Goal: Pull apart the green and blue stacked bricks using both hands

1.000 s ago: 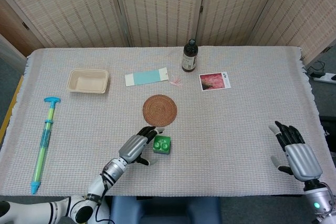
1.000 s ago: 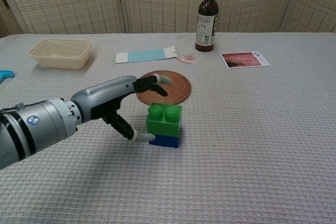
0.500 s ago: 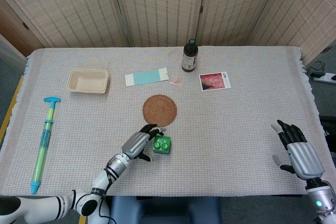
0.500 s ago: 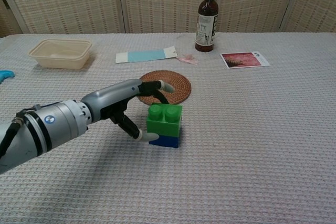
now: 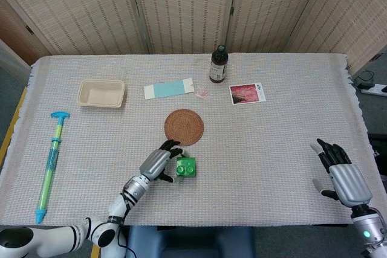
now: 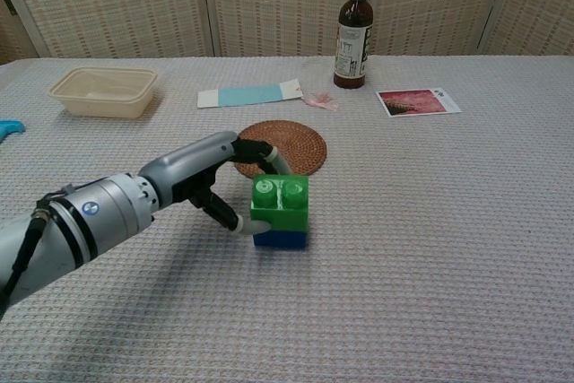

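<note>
The green brick (image 5: 186,165) (image 6: 281,201) sits stacked on the blue brick (image 6: 280,239) on the tablecloth near the front, just below the round coaster. My left hand (image 5: 158,162) (image 6: 202,177) grips the stack from its left side: the fingers curl over the far side of the green brick and the thumb presses the near left side by the seam. The stack looks slightly turned. My right hand (image 5: 341,176) hovers far to the right near the table edge, fingers spread and holding nothing; only the head view shows it.
A woven coaster (image 5: 184,127) lies just behind the stack. Farther back stand a brown bottle (image 5: 218,64), a photo card (image 5: 247,93), a blue paper strip (image 5: 168,89) and a beige tray (image 5: 101,93). A long blue-green pump toy (image 5: 51,164) lies at the left edge.
My left hand moved right and closed its fingers and thumb onto the brick stack, which turned slightly. The right hand barely moved.
</note>
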You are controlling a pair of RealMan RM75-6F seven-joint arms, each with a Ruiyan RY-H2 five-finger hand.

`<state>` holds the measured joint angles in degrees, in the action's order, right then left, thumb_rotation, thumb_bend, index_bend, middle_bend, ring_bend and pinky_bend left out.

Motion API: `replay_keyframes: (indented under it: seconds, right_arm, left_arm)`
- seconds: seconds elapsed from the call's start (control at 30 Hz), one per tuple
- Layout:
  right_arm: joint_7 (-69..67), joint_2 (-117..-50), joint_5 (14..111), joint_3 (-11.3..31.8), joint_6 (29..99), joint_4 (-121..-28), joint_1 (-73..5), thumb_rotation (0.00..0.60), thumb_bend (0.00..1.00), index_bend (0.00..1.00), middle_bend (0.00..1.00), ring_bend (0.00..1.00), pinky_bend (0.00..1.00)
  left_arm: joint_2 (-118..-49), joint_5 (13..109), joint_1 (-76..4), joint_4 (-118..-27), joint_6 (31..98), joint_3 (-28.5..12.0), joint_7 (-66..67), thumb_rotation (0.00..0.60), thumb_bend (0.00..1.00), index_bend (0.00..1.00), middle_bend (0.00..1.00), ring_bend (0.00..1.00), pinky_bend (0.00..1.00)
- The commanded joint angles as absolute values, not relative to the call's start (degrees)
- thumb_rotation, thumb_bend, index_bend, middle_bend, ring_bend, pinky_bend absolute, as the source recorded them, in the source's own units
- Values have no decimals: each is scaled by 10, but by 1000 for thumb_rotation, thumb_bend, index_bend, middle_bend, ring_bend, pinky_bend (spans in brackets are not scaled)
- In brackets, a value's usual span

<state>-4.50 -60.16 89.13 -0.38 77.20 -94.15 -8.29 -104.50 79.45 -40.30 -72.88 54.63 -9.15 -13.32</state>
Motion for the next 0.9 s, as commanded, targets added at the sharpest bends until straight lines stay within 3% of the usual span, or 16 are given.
replay_keyframes:
  seconds: [0.03, 0.4, 0.63, 0.9]
  right_arm:
    - [-44, -602, 891, -4, 770, -942, -83, 600, 408, 0, 0, 0, 0]
    - [-38, -604, 890, -6, 764, -943, -86, 600, 408, 0, 0, 0, 0]
    - [-79, -624, 898, -6, 731, -917, -109, 600, 408, 0, 0, 0, 0]
    - [-341, -680, 976, -17, 636, -851, -212, 600, 407, 0, 0, 0, 0]
  left_arm:
    - [-1050, 799, -399, -721, 556, -90, -149, 600, 313, 434, 540, 142, 0]
    - [-1076, 816, -378, -696, 623, -95, -198, 600, 327, 700, 786, 284, 0]
    - [-1051, 818, -364, -750, 638, -90, -200, 600, 334, 720, 806, 296, 0]
    - [-1008, 857, -351, -821, 666, -73, -241, 600, 345, 722, 808, 296, 0]
